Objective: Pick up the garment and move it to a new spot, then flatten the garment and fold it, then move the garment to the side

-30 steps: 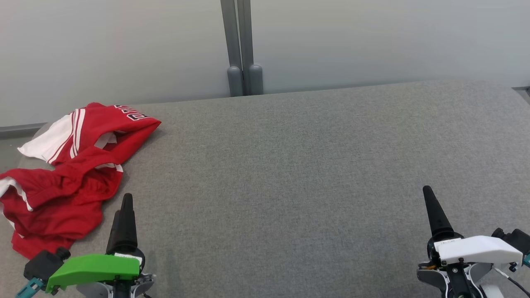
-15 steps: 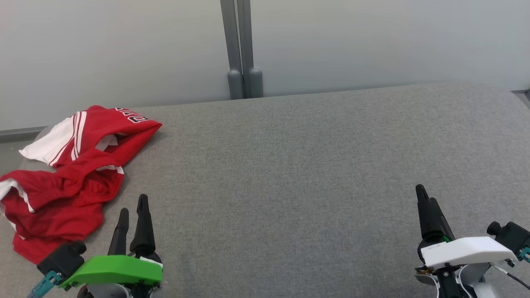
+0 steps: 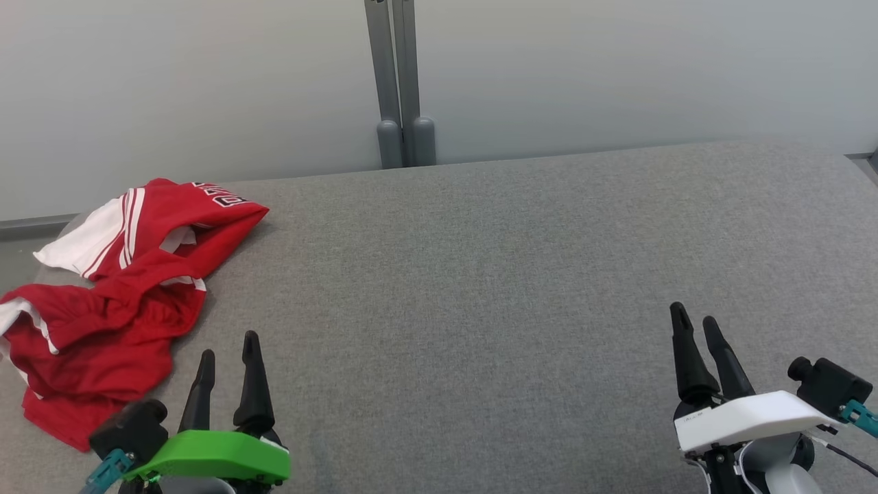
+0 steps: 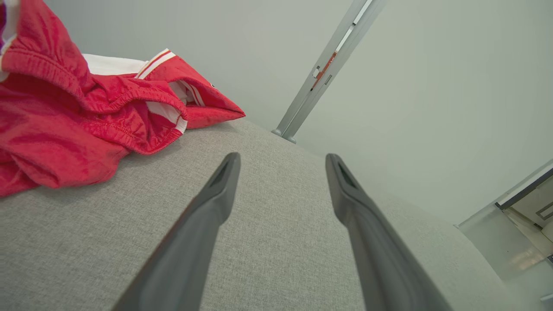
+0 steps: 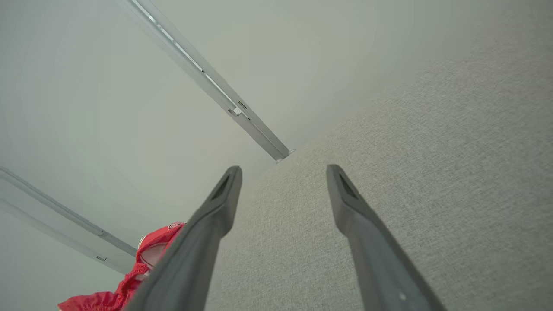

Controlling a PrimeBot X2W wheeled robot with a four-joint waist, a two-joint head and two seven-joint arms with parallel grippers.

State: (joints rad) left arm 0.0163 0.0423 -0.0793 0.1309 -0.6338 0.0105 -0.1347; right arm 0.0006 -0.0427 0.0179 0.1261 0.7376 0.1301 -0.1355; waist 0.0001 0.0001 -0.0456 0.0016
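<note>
Garment (image 3: 110,302): crumpled red cloth, white stripes, elastic hem; heaped at the left edge of the grey woven surface (image 3: 480,288), broad bare weave to its right.
Left gripper (image 3: 228,345): near the garment, jaws wide, empty.
Right gripper (image 3: 693,313): well apart from the garment, jaws wide, empty.

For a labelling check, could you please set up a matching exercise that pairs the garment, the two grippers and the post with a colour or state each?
Things:
1. garment
2. left gripper
3. right gripper
4. post

Descriptions:
A. white housing, open
B. grey, upright
C. red and white, crumpled
D. green housing, open

Pairs: 1-C, 2-D, 3-A, 4-B
</note>
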